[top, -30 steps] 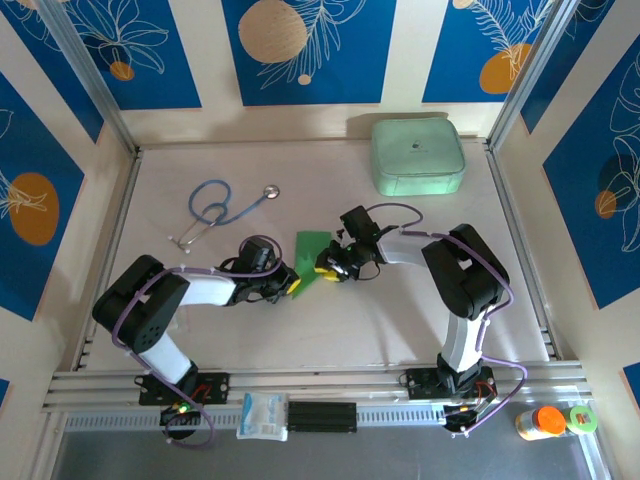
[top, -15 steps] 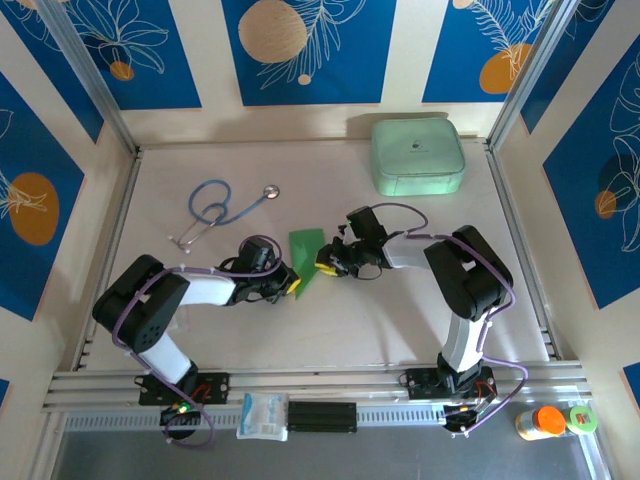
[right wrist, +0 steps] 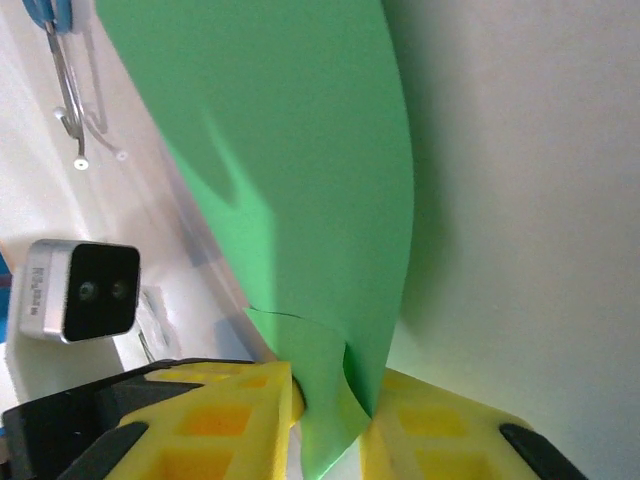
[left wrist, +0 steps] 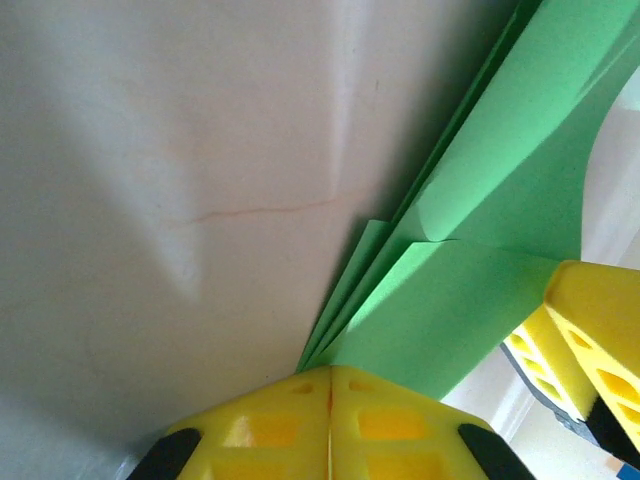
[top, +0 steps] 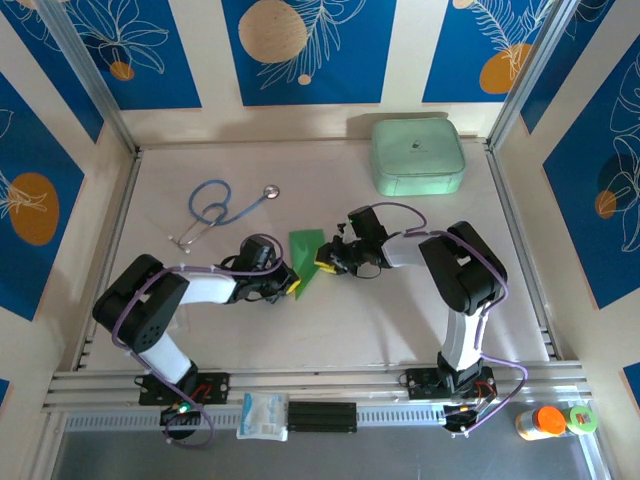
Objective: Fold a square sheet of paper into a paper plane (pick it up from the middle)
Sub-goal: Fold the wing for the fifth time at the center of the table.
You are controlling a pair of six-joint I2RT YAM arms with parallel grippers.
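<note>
Pinching the folded square sheet of paper (top: pixel 308 247), left gripper (top: pixel 291 284) clamps its near tip, right gripper (top: pixel 324 263) is still closing on its right edge; long axis runs near-to-far between them

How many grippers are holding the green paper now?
1. The left gripper pinches the paper at its near left end, and the right gripper is still closing on its right edge.
</note>
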